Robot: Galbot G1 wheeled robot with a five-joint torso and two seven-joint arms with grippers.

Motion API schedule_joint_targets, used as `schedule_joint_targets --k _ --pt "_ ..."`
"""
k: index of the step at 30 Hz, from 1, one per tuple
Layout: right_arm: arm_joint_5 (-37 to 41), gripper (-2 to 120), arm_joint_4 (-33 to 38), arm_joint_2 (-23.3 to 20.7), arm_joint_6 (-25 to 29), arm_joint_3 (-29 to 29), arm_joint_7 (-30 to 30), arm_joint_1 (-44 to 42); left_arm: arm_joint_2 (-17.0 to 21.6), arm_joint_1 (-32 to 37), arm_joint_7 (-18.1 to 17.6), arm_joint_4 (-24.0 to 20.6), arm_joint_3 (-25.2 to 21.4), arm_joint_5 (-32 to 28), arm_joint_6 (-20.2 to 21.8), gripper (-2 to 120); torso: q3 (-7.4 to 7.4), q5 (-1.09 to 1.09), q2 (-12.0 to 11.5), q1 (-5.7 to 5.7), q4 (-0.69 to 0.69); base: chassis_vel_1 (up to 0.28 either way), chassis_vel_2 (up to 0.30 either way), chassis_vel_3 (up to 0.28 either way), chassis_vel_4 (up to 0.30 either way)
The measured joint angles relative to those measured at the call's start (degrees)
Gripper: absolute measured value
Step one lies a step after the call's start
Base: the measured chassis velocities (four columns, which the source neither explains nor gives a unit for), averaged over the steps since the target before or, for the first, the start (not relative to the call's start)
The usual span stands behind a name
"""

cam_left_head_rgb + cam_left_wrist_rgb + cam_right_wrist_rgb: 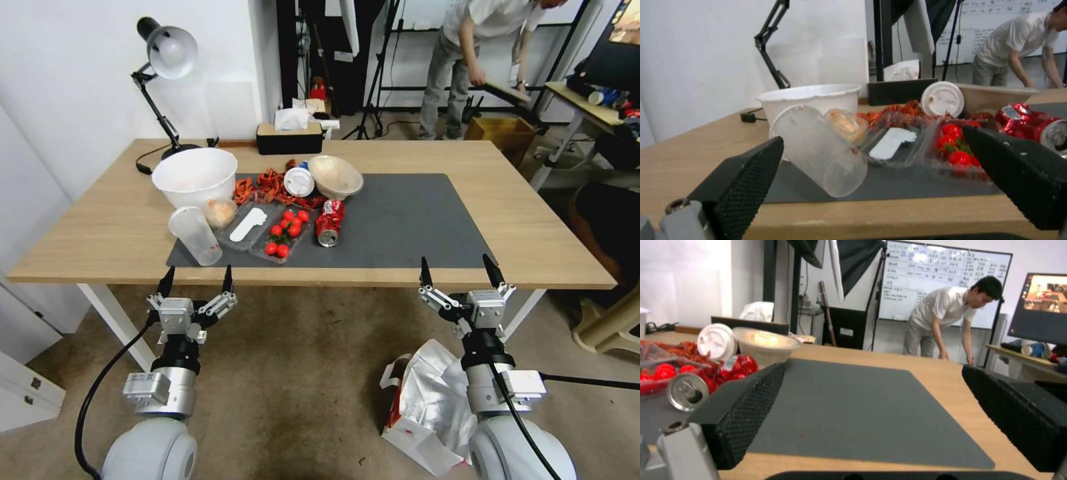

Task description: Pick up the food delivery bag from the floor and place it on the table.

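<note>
Both end effectors hang at the near edge of the surface (pixel 100 220), raised above the floor (pixel 293 373). Farthest left, the left end effector (pixel 197 279) has its fingers spread wide with nothing between them; in its wrist view they frame a clear plastic cup (pixel 822 151) lying on its side at the near left corner of the dark grey mat (pixel 400 220).

Behind the cup stands a large white bowl (pixel 195 175), with a black desk lamp (pixel 163 67) at the back left corner. Moving rightward along the mat come a clear tray holding a white spoon-shaped piece (pixel 248 224), a tray of cherry tomatoes (pixel 285 233), a heap of red crayfish shells (pixel 267 185), a white cup lid (pixel 298 181), a crushed red can (pixel 329 223) on its side, and a beige bowl (pixel 335 176). A black tissue box (pixel 289 139) sits at the back edge. The right half of the mat is bare.

Further right, the right end effector (pixel 461 272) is likewise splayed and grips nothing, poised at the edge before that bare stretch of mat. Below it, the food delivery bag (pixel 427 407) lies on the floor beside the right arm, its silver foil lining gaping upward and a red side panel showing, partly hidden behind the arm.
</note>
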Motion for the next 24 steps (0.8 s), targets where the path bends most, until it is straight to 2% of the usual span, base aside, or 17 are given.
schedule_joint_targets --k 16,24 --pt "-0.23 100 -0.67 1.22 0.3 -0.02 0.16 -0.13 0.72 -0.04 1.4 0.23 -0.1 0.13 0.4 100 -2.49 0.0 -4.44 -1.97 0.0 0.0 0.0 0.0 0.0" --pt "1.98 100 0.33 0.79 -1.76 0.11 1.32 0.21 0.75 0.09 1.82 0.18 -0.11 0.19 0.51 100 -3.68 0.0 -6.5 -2.82 0.0 0.0 0.0 0.0 0.0"
